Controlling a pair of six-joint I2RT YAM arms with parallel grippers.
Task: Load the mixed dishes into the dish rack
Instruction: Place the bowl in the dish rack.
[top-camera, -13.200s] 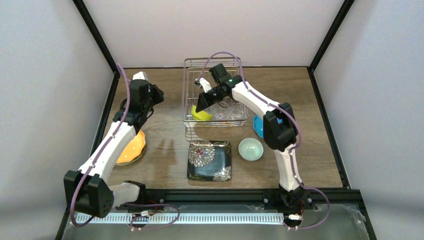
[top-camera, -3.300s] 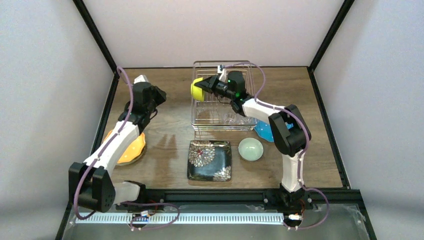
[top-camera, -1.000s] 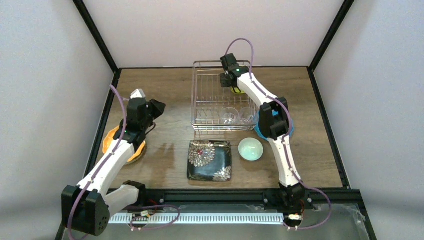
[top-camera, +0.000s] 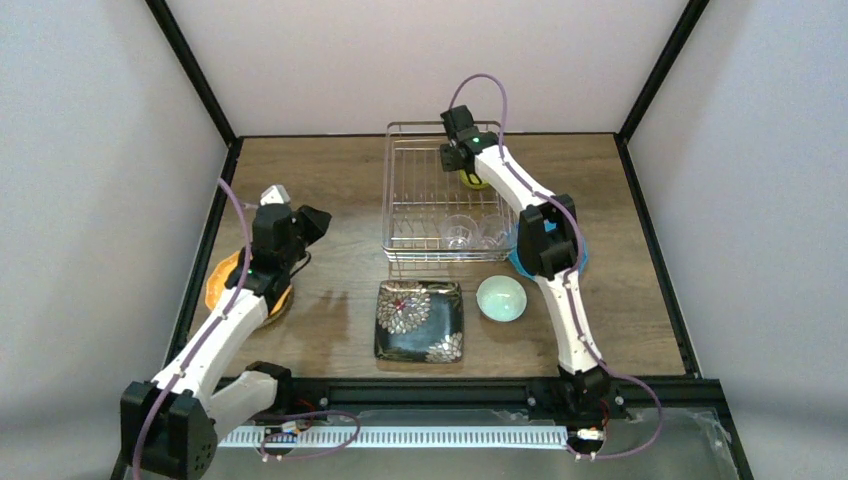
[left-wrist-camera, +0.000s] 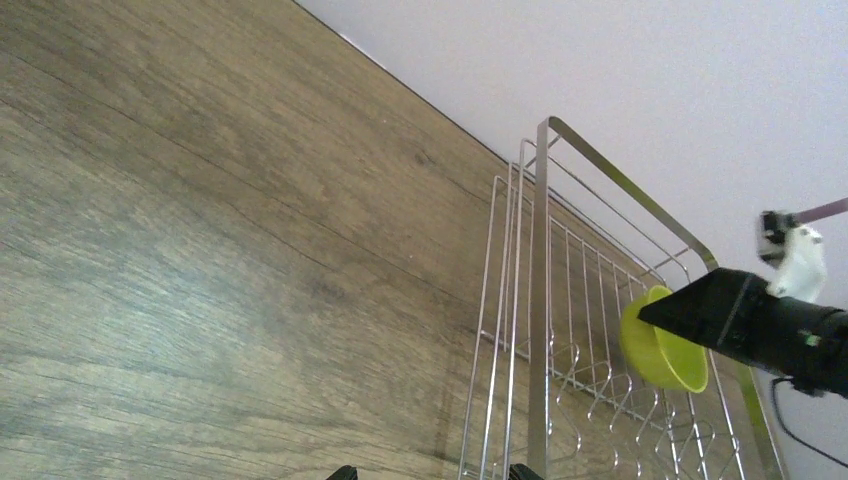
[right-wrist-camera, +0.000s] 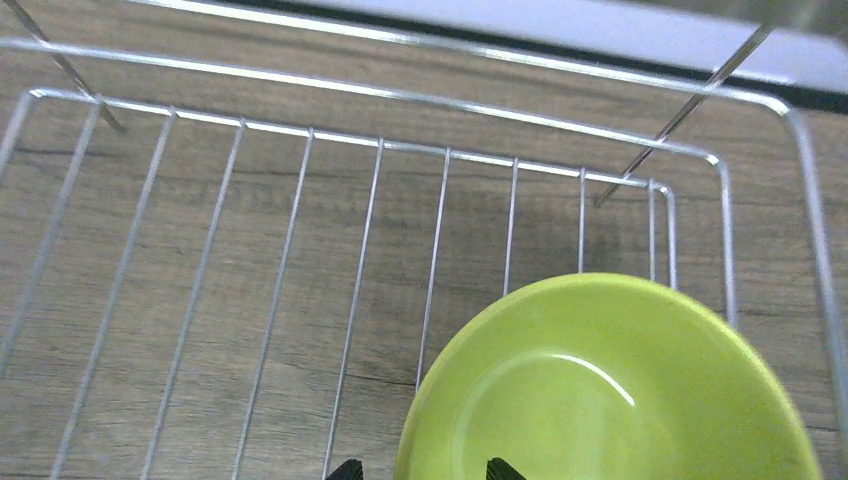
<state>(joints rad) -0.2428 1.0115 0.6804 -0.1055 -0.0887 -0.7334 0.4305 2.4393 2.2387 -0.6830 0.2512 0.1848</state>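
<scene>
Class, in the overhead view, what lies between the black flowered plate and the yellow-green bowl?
In the overhead view, the rack's near wall and two clear glass cups just inside it lie between the plate and the bowl.

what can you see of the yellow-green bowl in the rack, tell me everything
The yellow-green bowl is small, round, glossy and plain, ceramic or plastic by its look, and empty. It sits tilted in the far right part of the dish rack. The right gripper is over it, fingers apart, one either side of its rim; whether they touch it is unclear.
</scene>
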